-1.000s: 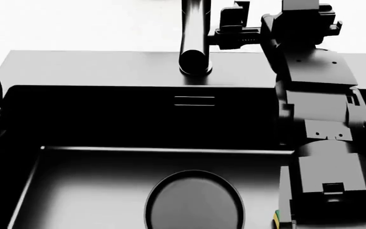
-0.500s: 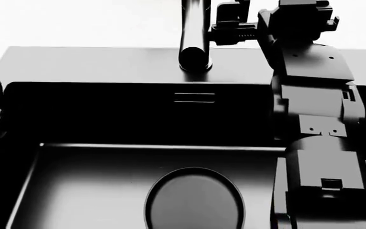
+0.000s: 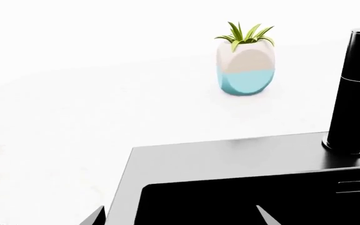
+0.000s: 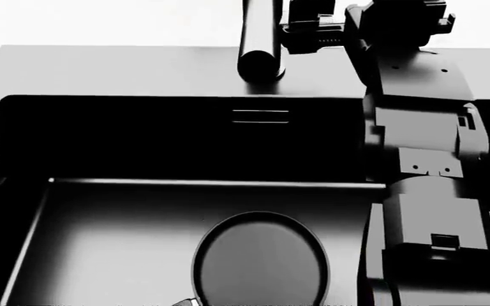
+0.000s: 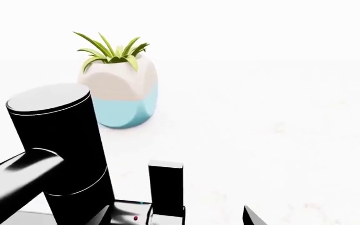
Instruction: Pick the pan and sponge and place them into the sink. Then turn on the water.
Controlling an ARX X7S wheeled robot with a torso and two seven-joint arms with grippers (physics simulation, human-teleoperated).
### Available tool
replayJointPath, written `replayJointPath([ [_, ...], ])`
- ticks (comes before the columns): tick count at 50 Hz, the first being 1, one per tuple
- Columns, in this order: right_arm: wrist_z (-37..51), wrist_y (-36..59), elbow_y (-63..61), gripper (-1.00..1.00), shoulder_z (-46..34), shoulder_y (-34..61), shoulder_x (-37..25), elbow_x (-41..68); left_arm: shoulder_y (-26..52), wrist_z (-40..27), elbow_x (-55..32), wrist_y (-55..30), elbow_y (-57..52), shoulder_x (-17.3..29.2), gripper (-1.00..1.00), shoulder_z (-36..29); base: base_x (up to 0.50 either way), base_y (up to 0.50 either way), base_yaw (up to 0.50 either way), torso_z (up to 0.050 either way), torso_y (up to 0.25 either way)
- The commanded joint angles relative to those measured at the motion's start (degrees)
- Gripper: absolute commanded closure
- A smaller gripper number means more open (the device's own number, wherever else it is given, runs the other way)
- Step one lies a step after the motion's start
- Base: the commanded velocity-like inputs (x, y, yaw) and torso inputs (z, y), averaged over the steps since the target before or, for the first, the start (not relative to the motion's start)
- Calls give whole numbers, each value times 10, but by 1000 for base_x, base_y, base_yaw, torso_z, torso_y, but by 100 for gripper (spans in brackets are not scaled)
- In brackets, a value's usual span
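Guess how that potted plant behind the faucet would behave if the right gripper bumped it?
The planter looks squat, with rounded faceted sides, so it would probably slide rather than tip. It reads as glazed ceramic: likely rigid, fairly heavy for its size, slippery to pinch. The leaves would probably just flex.

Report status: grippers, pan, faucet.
Right gripper up beside faucet, jaw state unclear. Left gripper barely in view. Pan lies in sink. Sponge not visible.
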State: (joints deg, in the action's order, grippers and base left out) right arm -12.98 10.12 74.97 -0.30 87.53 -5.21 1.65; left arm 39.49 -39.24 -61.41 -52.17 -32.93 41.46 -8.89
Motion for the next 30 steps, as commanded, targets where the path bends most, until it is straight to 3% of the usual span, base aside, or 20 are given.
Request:
replayJointPath([
  [1, -1, -6, 0, -100, 7, 6, 1, -9, 3, 0, 3, 1, 3, -3, -100, -5, 0, 0, 0, 0, -51],
  [28, 4, 18, 0, -100, 3, 40, 2, -16, 3, 1, 21, 14, 15, -16, -100, -19, 0, 0, 0, 1, -49],
  [30, 5, 18, 0, -100, 4, 40, 2, -15, -13, 3, 8, 14, 2, 3, -100, -3, 0, 0, 0, 1, -50],
])
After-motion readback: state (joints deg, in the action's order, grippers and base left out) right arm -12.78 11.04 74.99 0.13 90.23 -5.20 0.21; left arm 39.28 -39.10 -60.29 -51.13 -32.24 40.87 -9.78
